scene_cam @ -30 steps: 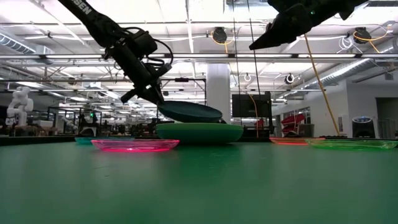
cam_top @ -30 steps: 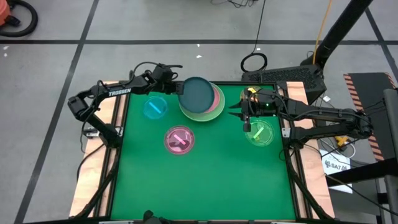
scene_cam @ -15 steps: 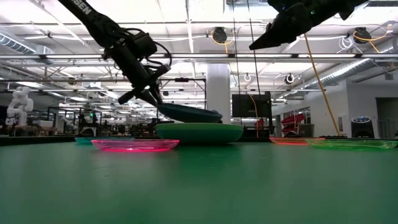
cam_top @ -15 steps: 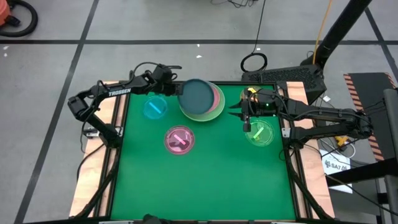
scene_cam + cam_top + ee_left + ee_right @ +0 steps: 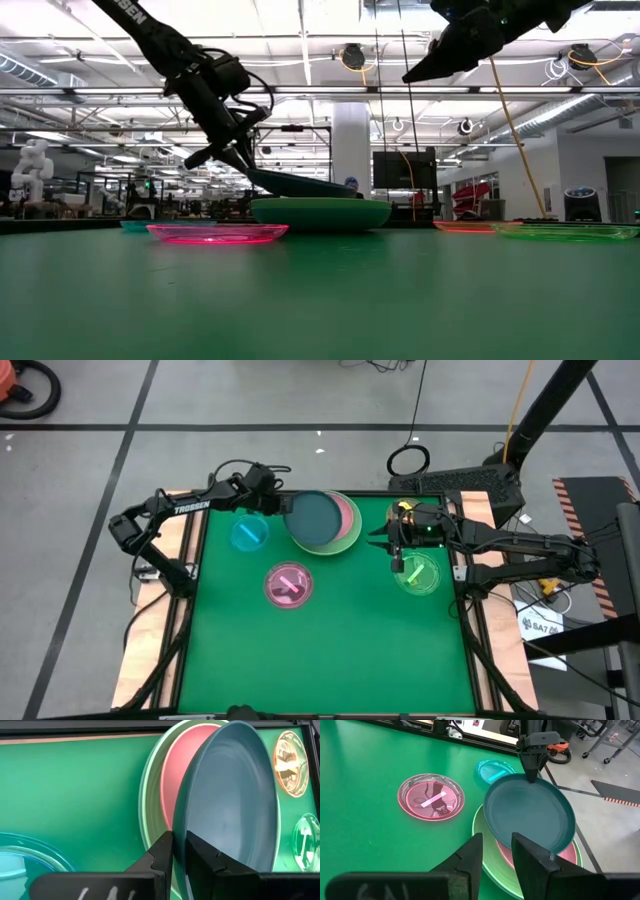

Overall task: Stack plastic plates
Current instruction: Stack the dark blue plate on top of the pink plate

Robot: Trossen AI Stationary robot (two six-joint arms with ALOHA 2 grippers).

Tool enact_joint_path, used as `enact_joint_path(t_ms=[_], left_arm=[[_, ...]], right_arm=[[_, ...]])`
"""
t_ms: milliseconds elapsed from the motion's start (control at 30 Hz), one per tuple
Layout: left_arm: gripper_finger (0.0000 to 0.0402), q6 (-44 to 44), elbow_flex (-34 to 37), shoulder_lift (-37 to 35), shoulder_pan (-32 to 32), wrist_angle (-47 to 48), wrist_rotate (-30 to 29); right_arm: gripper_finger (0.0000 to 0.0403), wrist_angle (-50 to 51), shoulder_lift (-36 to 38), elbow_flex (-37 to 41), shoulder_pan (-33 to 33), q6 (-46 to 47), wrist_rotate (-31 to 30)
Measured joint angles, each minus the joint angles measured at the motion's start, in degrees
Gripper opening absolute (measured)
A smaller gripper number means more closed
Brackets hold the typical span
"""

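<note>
Overhead, left claw (image 5: 283, 507) clamps the dark teal plate (image 5: 316, 518) tilted over the pink plate (image 5: 347, 514); right claw (image 5: 378, 543) hangs apart.

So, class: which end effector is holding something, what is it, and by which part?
The left end effector pinches the dark teal plate by its rim. The right end effector holds nothing.

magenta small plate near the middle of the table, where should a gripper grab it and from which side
Pinch the thin raised rim of the magenta plate, one finger inside the rim and one outside. It lies flat and shallow on the green table, so only the rim offers a hold. The edge facing the left gripper looks easiest, though that gripper is holding the dark teal plate.
</note>
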State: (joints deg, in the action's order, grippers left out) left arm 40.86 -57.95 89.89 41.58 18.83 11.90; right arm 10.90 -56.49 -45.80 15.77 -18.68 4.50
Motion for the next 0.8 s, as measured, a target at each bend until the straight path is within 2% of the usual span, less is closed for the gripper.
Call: enact_joint_path(t_ms=[233,600,700,800], left_arm=[[0.0047,-2.3,0.0,0.0,0.0,1.0,0.8],[0.0047,-1.2,0.0,0.0,0.0,0.9,3.4],[0.0062,-1.3,0.0,0.0,0.0,0.9,3.6],[0.0096,-1.2,0.0,0.0,0.0,0.9,3.6]], right_arm=[[0.0099,0.0,0.0,0.0,0.0,0.0,0.0],[0.0099,0.0,0.0,0.0,0.0,0.0,0.0],[0.0099,0.0,0.0,0.0,0.0,0.0,0.0],[0.0099,0.0,0.0,0.0,0.0,0.0,0.0]])
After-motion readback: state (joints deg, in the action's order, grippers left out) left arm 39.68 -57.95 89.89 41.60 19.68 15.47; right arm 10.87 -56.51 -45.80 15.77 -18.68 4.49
